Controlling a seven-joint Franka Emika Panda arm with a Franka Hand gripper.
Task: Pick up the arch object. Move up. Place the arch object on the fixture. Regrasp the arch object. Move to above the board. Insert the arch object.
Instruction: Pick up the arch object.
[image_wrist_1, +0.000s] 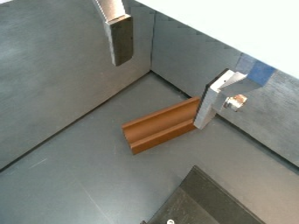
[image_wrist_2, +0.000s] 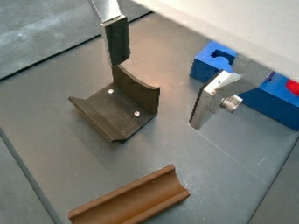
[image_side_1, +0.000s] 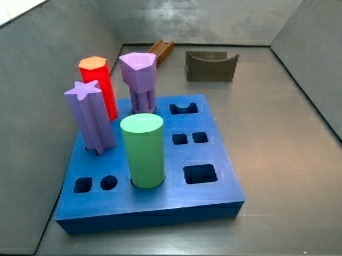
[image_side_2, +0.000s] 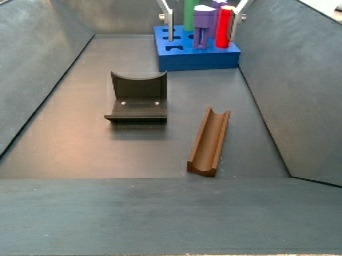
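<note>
The arch object (image_side_2: 210, 140) is a long brown block with a groove along its top. It lies flat on the grey floor beside the fixture (image_side_2: 138, 98), and shows in both wrist views (image_wrist_1: 163, 125) (image_wrist_2: 128, 199). The fixture (image_wrist_2: 114, 109) is a dark block with a curved notch. The blue board (image_side_1: 147, 170) holds coloured pegs. My gripper (image_wrist_2: 159, 93) hangs open above the floor, between the fixture and the arch object, with nothing between its fingers. In a wrist view the gripper (image_wrist_1: 163, 92) stands above the arch object, not touching it. Only one side view shows the gripper.
Standing in the board are a red-orange hexagonal peg (image_side_1: 95, 82), two purple pegs (image_side_1: 88, 118) and a green cylinder (image_side_1: 142, 150). Grey walls (image_side_2: 47, 70) enclose the floor on all sides. The arch object lies close to one wall (image_side_2: 267, 110).
</note>
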